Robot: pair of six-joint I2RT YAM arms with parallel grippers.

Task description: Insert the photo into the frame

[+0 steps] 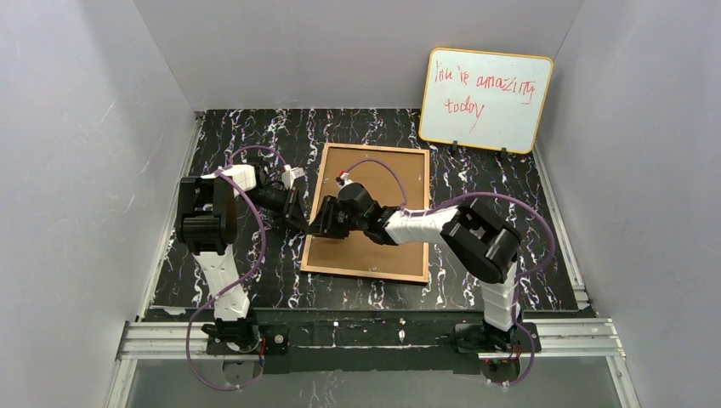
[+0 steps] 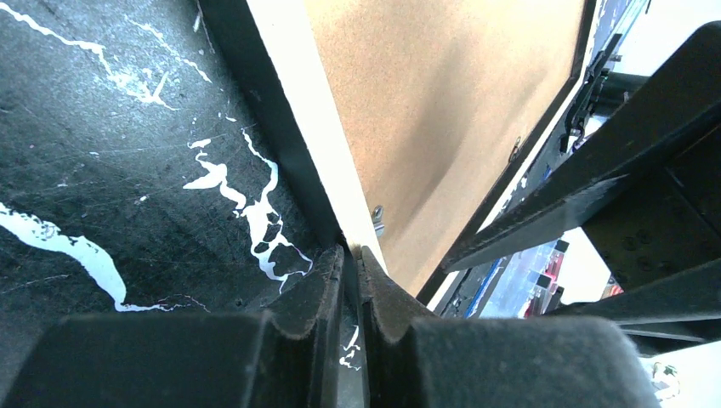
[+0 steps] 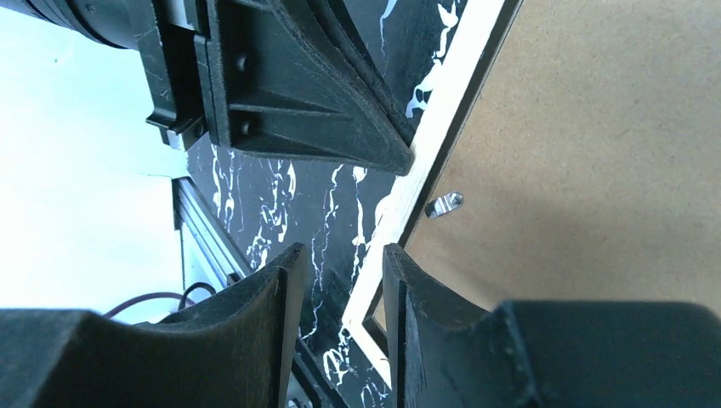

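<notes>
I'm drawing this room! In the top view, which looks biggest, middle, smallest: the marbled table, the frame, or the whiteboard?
1. marbled table
2. frame
3. whiteboard, but it stands farther back, so frame versus whiteboard is unsure.

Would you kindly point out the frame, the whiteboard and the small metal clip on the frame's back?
frame (image 2: 298, 85): left wrist view, on its pale wooden rail.
whiteboard (image 1: 506, 127): top external view, on its white face below the writing.
metal clip (image 3: 444, 204): right wrist view, on the clip's tab.
</notes>
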